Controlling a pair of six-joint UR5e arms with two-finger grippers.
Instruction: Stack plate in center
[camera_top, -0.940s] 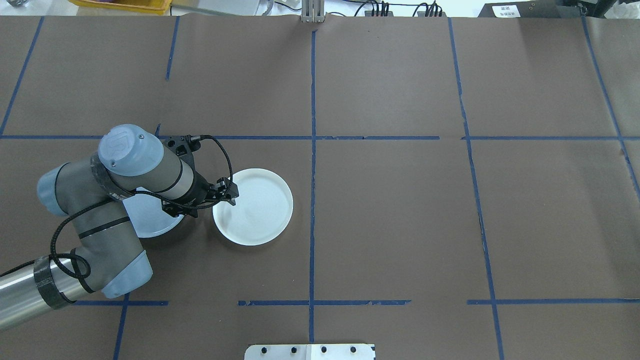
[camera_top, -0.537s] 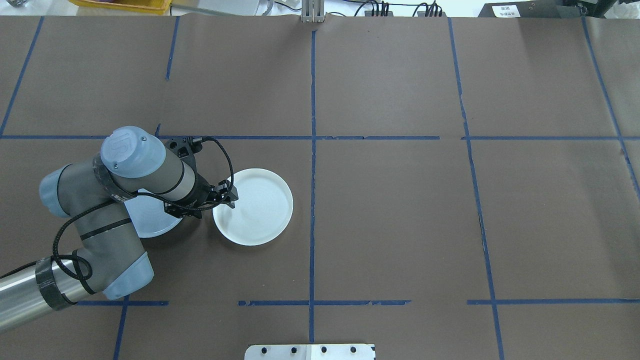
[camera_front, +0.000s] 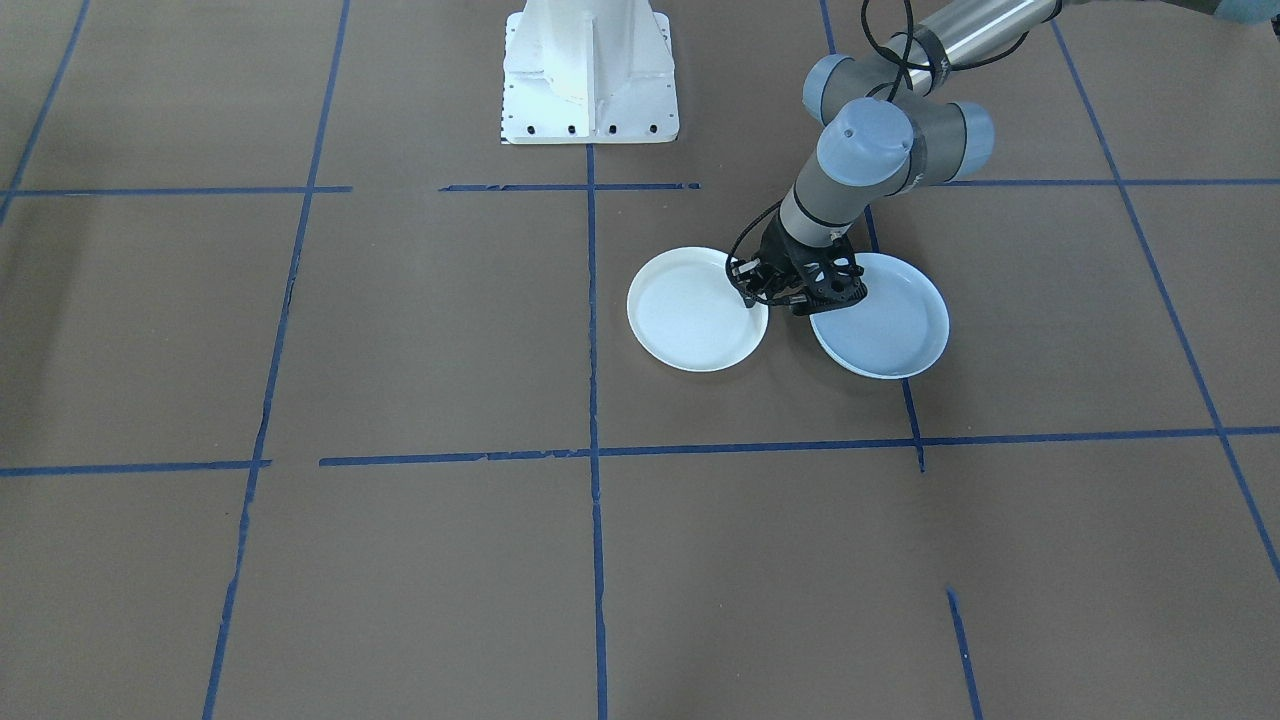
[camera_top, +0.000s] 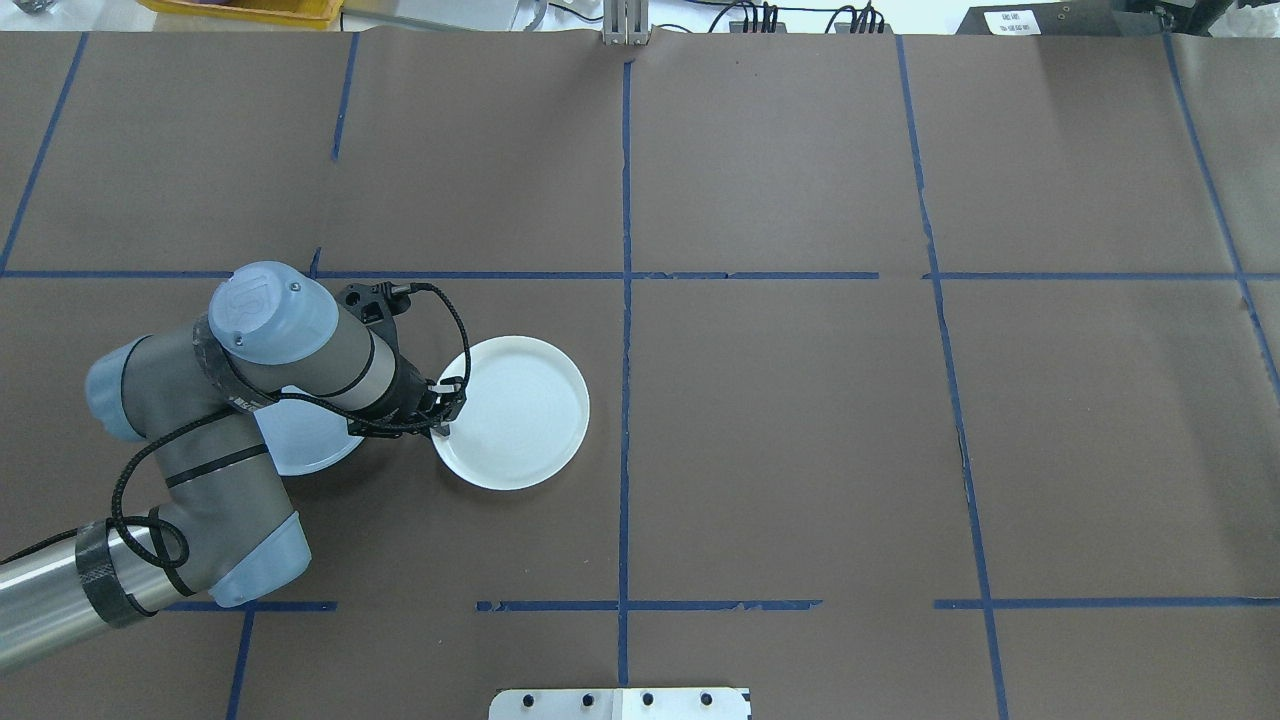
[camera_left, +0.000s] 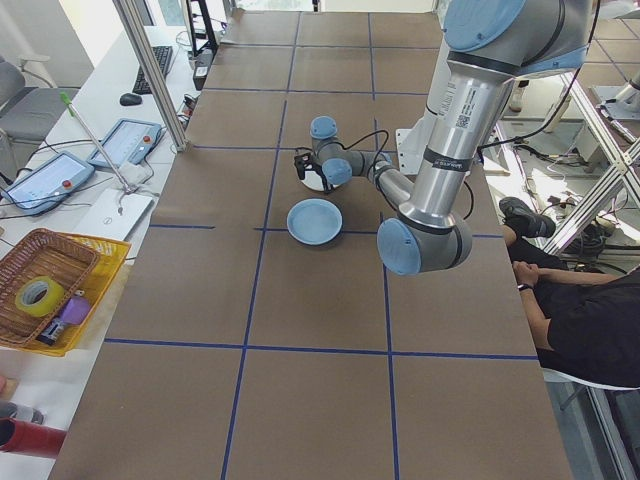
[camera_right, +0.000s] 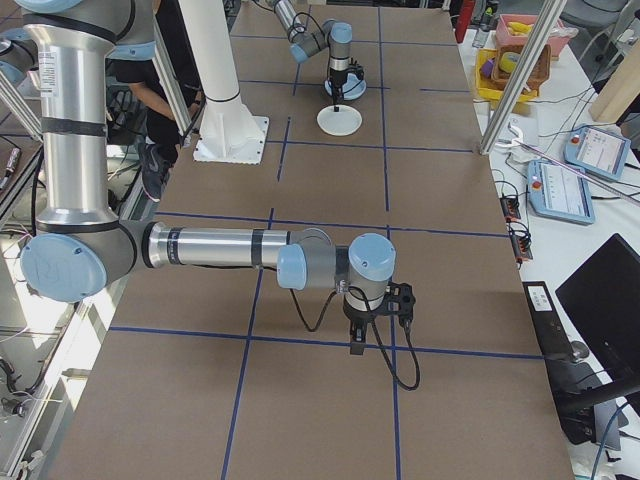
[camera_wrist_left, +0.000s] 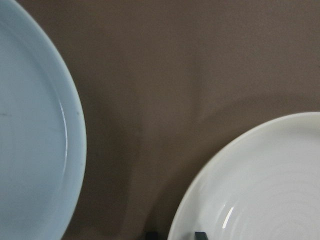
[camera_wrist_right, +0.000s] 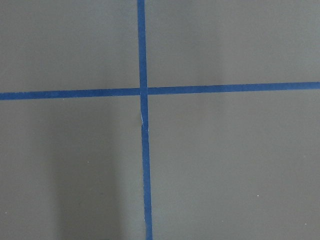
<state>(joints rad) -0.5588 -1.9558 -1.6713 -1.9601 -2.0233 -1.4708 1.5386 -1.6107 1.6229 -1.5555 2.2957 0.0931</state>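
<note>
Left end effector straddles the near-left rim of the ringed plate, jaws narrow, one inside and one outside; whether they clamp it I cannot tell. My blue-grey plate lies just left, apart. I should pinch firmly, lift level, and clear its raised rim.

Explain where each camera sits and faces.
Front: across the table, facing the robot's base; left arm with round white ringed plate and round pale blue plate.
Overhead: behind the robot, looking down; left arm, same plates.
Left side: table's end; left arm near.
Right side: opposite end; right arm near.
Left wrist: straight down; both plates' rims, jaws' tips.
Right wrist: down at blue tape cross; no body.
</note>
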